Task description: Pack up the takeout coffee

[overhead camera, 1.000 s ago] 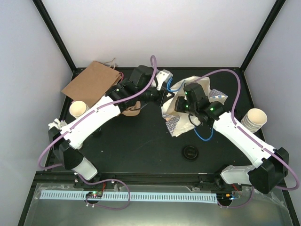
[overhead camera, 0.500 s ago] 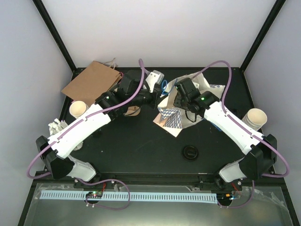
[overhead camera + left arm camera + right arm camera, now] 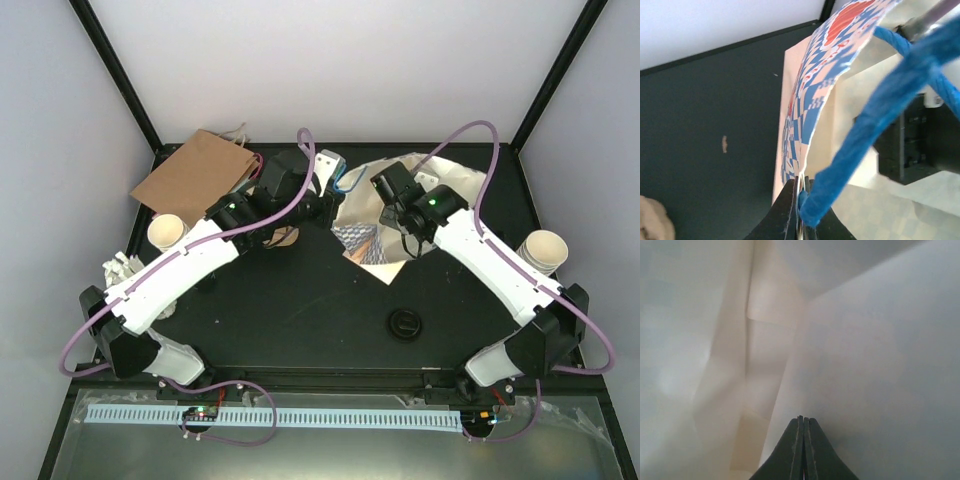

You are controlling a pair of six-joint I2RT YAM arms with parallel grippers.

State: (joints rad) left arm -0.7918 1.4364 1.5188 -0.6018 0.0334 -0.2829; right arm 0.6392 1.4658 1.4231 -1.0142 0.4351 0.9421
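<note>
**Left arm grips checked bag at its mouth, right gripper is shut inside; lidded coffee sits outside it**

Seen from above, the left gripper (image 3: 332,172) and the right gripper (image 3: 385,188) meet over the far middle of the black table (image 3: 300,310). The left one is at the edge of the mouth of a tilted checked paper bag (image 3: 365,225), and the right one reaches inside it. The takeout coffee (image 3: 406,323) shows as a round black lid. It stands alone on the table nearer the arm bases, well apart from the bag and not in it. A brown paper bag (image 3: 195,175) lies flat at the far left, with an open cup (image 3: 168,232) just beside it. A stack of cups (image 3: 545,250) stands at the right edge. How the fingers stand is too small to judge from this height.

The left wrist camera shows that detail. Its dark fingers (image 3: 785,210) are clamped tight on the bag's edge, along with the root of a blue rope handle (image 3: 875,115). The print is a blue-and-white check with a red patch, and any lettering on it is too blurred to read.

The right wrist camera is filled by the bag's pale inner paper. Its fingers (image 3: 790,450) are pressed together with nothing between them.
</note>
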